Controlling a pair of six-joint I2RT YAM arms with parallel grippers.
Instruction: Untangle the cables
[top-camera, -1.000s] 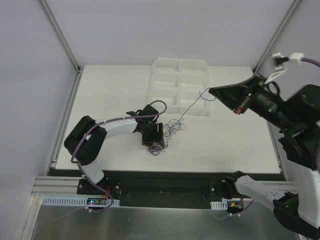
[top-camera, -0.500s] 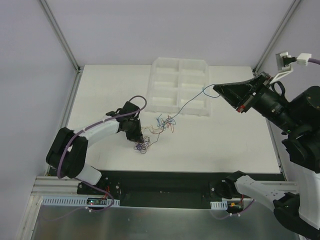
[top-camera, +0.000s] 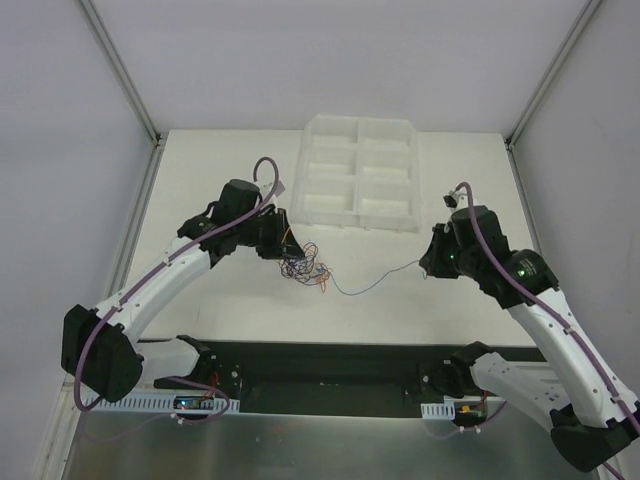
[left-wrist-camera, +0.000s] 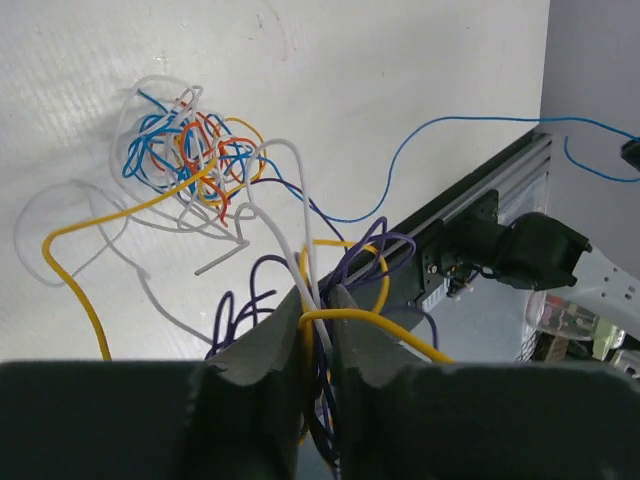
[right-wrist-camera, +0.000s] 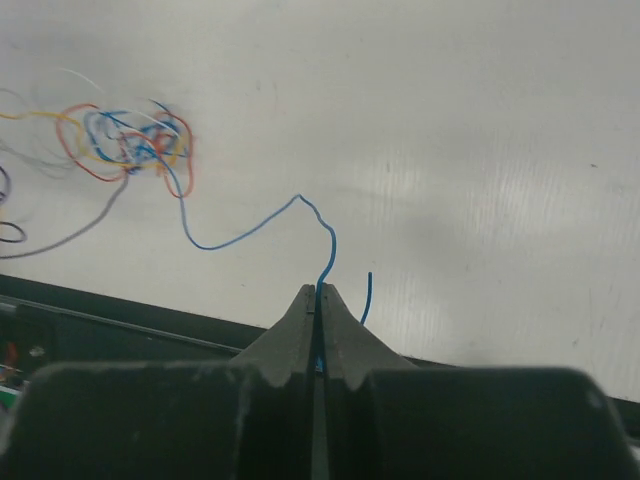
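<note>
The cables are a small tangle of blue, red, orange, yellow, white and purple wires in the middle of the white table. My left gripper is at the tangle's left edge, shut on a bunch of yellow, white and purple strands. The rest of the tangle hangs beyond it. One blue cable runs right from the tangle to my right gripper. In the right wrist view the right gripper is shut on the blue cable, and the tangle lies far left.
A clear plastic tray with several compartments stands at the back of the table, behind the tangle. The table's black front rail runs just below the cables. Frame posts stand at the back corners.
My right arm has come down from high on the right to well above the table, bringing the blue cable lower. My left arm has stretched out, and its gripper has moved up.
</note>
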